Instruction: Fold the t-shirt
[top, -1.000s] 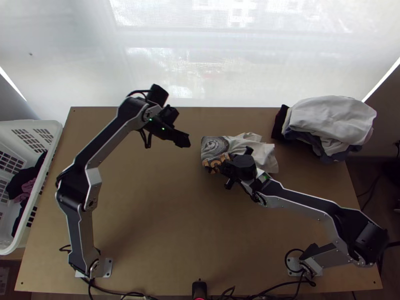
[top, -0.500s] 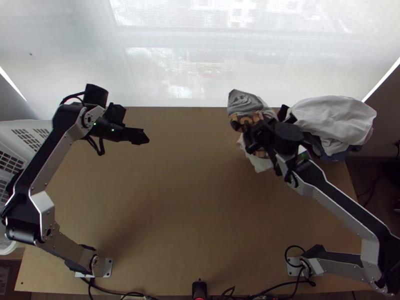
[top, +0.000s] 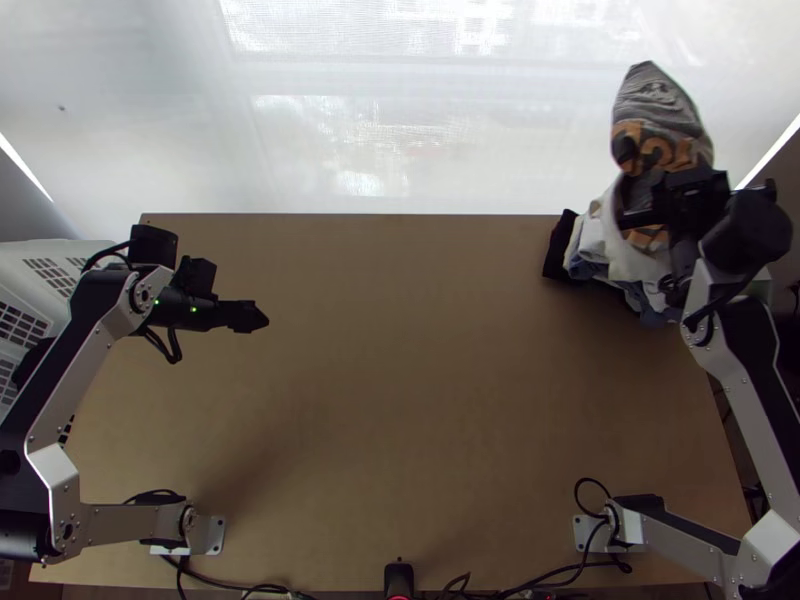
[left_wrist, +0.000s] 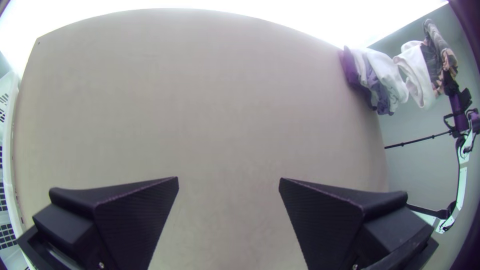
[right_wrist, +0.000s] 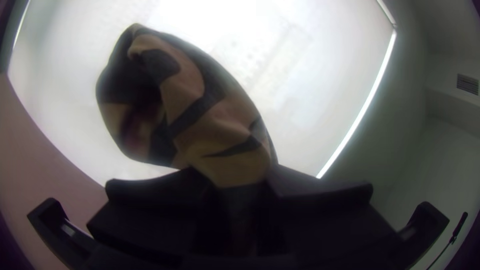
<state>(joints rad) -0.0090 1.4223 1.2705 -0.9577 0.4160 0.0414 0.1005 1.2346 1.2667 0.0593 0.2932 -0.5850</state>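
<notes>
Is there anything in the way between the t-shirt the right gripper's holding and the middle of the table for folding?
Yes, the pile of clothes, far right on the table: the t-shirt, in the right gripper, hangs by it and might brush it if carried low. Past it, nothing visible stands in the way.

Bunched printed t-shirt (right_wrist: 220, 130), pinched in right tool (top: 648, 210), bright window (right_wrist: 310, 75) behind

In the top view, the shirt (top: 655, 105), at two o'clock, was grey with darker streaks and blocky orange shapes. The pile (top: 592, 240), toward three, mixed white, blue and black. The basket (top: 75, 247) at nine was white, gridded dark; the table (top: 400, 400) plain tan. The left arm (top: 65, 380), silver and black, bore green lights (top: 193, 309).
</notes>
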